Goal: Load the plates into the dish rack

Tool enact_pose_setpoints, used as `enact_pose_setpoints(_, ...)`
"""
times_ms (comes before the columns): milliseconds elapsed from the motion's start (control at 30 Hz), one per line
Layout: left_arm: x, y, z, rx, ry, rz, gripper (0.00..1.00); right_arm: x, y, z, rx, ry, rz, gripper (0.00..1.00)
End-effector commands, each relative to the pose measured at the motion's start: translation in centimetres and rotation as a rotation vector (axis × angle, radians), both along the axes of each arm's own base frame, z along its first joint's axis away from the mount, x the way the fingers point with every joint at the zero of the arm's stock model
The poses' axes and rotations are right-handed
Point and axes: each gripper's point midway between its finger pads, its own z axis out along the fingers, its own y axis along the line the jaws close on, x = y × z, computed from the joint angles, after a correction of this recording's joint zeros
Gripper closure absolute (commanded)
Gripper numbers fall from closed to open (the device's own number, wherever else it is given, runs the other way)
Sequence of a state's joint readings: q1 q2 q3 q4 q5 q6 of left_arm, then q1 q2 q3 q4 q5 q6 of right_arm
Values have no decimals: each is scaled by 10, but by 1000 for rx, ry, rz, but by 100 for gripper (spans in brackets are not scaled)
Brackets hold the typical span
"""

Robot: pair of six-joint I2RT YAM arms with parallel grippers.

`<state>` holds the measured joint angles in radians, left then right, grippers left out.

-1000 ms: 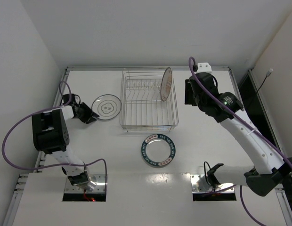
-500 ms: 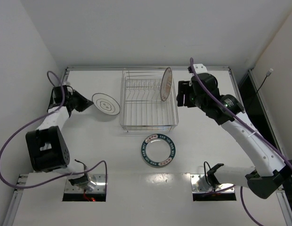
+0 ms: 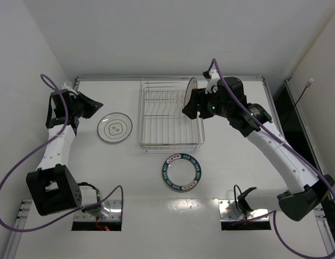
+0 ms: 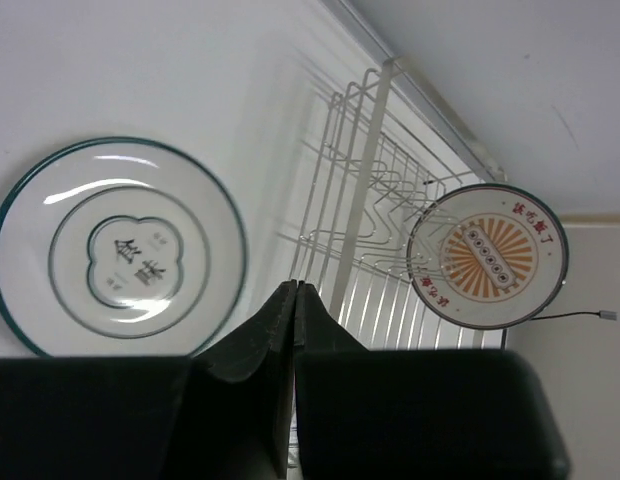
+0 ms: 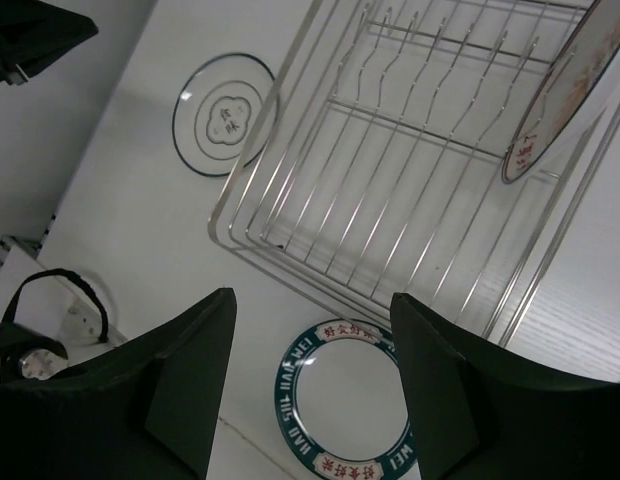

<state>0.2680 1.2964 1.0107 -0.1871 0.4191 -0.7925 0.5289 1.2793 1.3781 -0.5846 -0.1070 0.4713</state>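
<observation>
The dish rack stands at the table's far middle. An orange-patterned plate stands upright in its right end. The white plate with dark rings lies flat on the table left of the rack. The teal-rimmed plate lies flat in front of the rack. My left gripper is shut on nothing, raised above and left of the ringed plate. My right gripper hangs open and empty over the rack's right side, beside the upright plate.
White walls close in the table on the left, back and right. A metal rail runs along the far edge. Purple cables loop off both arms. The arm bases sit at the near edge.
The ringed plate, tipped up at the left gripper half a second ago, now lies flat a little further left. The left gripper shut and rose away. The right gripper swung left over the rack.
</observation>
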Motion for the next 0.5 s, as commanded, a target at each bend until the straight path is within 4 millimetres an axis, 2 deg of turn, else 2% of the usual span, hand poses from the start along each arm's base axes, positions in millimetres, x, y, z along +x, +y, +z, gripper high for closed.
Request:
enact_pose_setpoints(0, -8, 4, -12, 35, 39, 28, 100, 1, 13, 19, 89, -38, 58, 40)
enact_pose_setpoints(33, -13, 8, -24, 23, 75, 52, 100, 1, 13, 15, 84, -30, 58, 40)
enact_pose_setpoints(67, -16, 10, -38, 6, 111, 65, 93, 0, 14, 15, 88, -28, 66, 40)
enact_pose_setpoints(100, -24, 16, -63, -21, 168, 94, 72, 2, 10, 15, 88, -28, 55, 40)
enact_pose_setpoints(233, -44, 18, -116, -50, 305, 106, 43, 1, 9, 6, 85, -4, 62, 40)
enact_pose_setpoints(267, -46, 20, -129, -51, 344, 117, 40, -2, 9, 10, 93, -11, 72, 40)
enact_pose_setpoints(300, -55, 21, -143, -65, 387, 126, 39, -3, 9, 5, 88, 0, 71, 40)
enact_pose_setpoints(400, -65, 22, -160, -54, 435, 140, 38, -2, 7, 1, 88, 10, 71, 40)
enact_pose_setpoints(467, -69, 28, -168, -30, 451, 171, 32, -2, 3, 4, 92, 2, 63, 40)
